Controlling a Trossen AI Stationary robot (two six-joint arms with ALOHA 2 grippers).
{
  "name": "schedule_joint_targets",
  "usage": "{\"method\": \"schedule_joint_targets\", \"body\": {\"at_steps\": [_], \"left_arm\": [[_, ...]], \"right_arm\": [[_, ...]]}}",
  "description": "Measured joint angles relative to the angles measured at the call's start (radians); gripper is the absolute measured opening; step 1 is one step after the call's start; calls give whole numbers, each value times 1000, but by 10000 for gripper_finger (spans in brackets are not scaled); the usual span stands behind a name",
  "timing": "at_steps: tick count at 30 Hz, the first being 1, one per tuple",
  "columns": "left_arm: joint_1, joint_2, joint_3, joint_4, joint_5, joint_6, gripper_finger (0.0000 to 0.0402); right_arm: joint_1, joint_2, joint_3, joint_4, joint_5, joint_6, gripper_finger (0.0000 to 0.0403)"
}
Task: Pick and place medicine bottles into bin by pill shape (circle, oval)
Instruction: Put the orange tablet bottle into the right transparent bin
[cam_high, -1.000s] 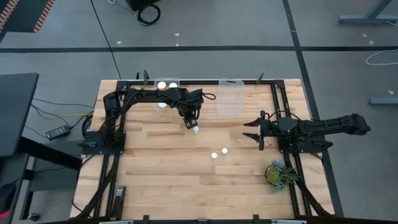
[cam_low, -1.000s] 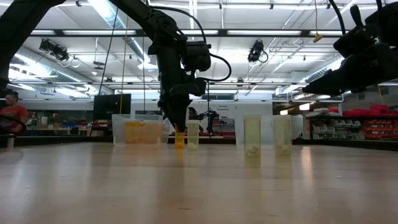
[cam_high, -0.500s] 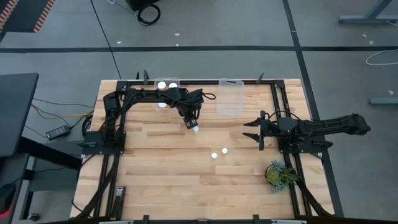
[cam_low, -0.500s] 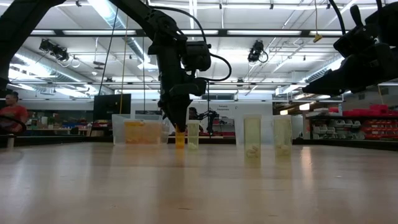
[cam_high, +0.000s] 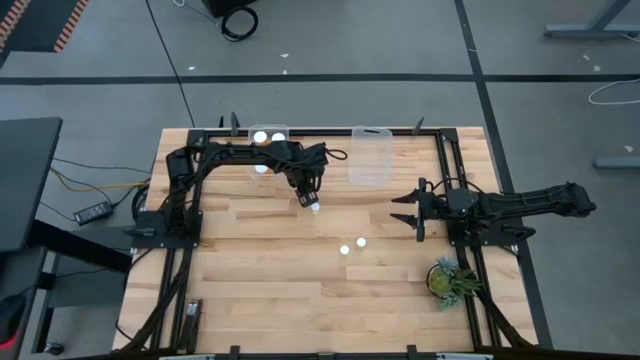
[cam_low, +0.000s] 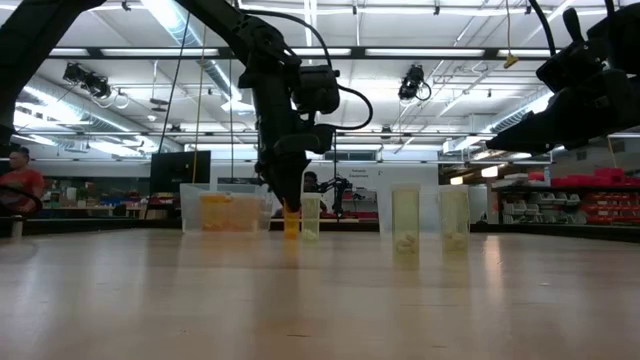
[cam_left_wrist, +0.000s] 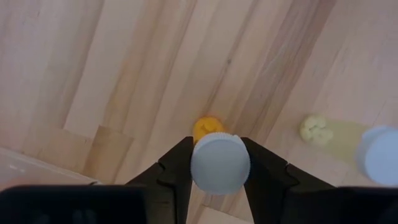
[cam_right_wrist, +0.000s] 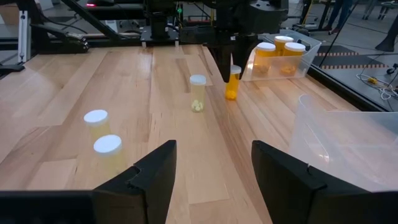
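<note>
The left gripper (cam_left_wrist: 219, 163) is gripping an orange bottle (cam_low: 291, 221) by its white cap (cam_left_wrist: 220, 163), with one dark finger (cam_left_wrist: 176, 168) pressing on each side of the cap. In the low view the bottle is hanging upright under the gripper, with its base at or just above the table (cam_high: 260, 290); whether it is touching the wood cannot be told. In the high view this gripper (cam_high: 307, 199) is standing in the far middle part of the table, just near of the left bin (cam_high: 268, 150).

Just beside the held bottle, a pale bottle (cam_low: 311, 216) with small pills at its bottom is standing upright on the wood. Two more pale bottles (cam_low: 405, 220) (cam_low: 454, 217) are standing upright closer to the middle of the table, near each other; from above they are showing as two white caps (cam_high: 345, 250) (cam_high: 361, 242).

The left bin is clear plastic and is holding several orange bottles with white caps (cam_right_wrist: 278, 52). To its right, at the far edge, a second clear bin (cam_high: 369, 158) is sitting; what it is holding is not showing.

The right gripper (cam_high: 410, 210) is waiting over the right side of the table, its two fingers (cam_right_wrist: 152, 177) standing apart and holding nothing. A small green plant (cam_high: 447, 280) is sitting at the near right part of the table. Far in the room behind, a person (cam_low: 16, 180) in a red top is showing at the left edge.
</note>
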Motion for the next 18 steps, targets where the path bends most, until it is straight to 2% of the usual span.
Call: {"method": "schedule_joint_targets", "body": {"at_steps": [11, 18], "left_arm": [[0, 0, 1, 29, 3, 1, 127], [0, 0, 75, 24, 19, 2, 127]], "right_arm": [[0, 0, 0, 0, 0, 0, 216], [0, 0, 0, 0, 0, 0, 216]]}}
